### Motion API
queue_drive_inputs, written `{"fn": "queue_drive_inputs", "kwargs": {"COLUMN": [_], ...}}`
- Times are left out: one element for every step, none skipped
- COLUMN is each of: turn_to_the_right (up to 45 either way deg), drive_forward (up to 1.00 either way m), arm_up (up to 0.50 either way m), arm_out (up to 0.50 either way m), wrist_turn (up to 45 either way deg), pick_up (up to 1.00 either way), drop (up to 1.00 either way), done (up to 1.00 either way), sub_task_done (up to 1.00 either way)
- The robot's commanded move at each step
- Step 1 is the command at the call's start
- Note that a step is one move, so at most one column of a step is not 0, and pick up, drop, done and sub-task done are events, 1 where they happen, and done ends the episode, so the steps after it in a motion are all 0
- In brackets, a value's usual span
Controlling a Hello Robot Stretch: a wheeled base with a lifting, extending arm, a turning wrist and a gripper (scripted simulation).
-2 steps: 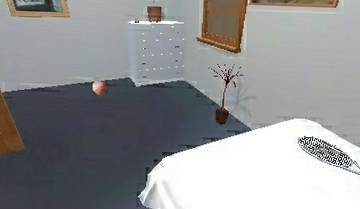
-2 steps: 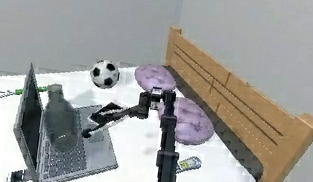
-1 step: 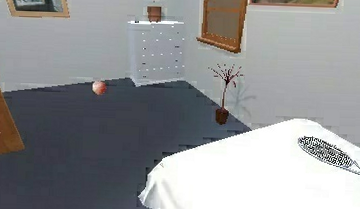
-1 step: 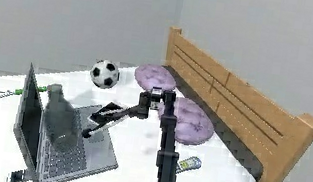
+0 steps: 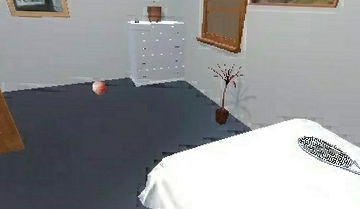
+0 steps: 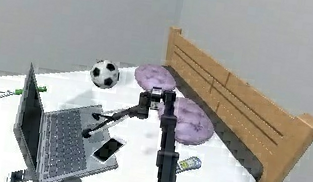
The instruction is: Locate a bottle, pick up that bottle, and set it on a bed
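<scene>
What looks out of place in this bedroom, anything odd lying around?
The bed is cluttered: a soccer ball sits near the purple pillows, a racket lies on the cover, and an open laptop and phone rest beside them. An orange ball lies loose on the floor. Nothing looks spilled or broken.

Arm: I see my arm (image 6: pixel 165 161) as a dark, square-sided bar, lower middle of the arm side frame
Wrist end: a blocky dark knuckle (image 6: pixel 166 100) caps the bar near the frame's centre
Gripper: my gripper (image 6: pixel 92 129) has a dark, slim body
Fingers: two thin dark fingers (image 6: pixel 112 121), left of centre
</scene>
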Motion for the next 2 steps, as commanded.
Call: {"fn": "queue_drive_inputs", "kwargs": {"turn_to_the_right": [0.0, 0.0], "drive_forward": [0.00, 0.00], "arm_up": [0.10, 0.00], "arm_out": [0.00, -0.08], "wrist_turn": [0.0, 0.0], "pick_up": [0.00, 0.00], "drop": [0.00, 0.00], "done": [0.00, 0.00], "sub_task_done": [0.00, 0.00]}}
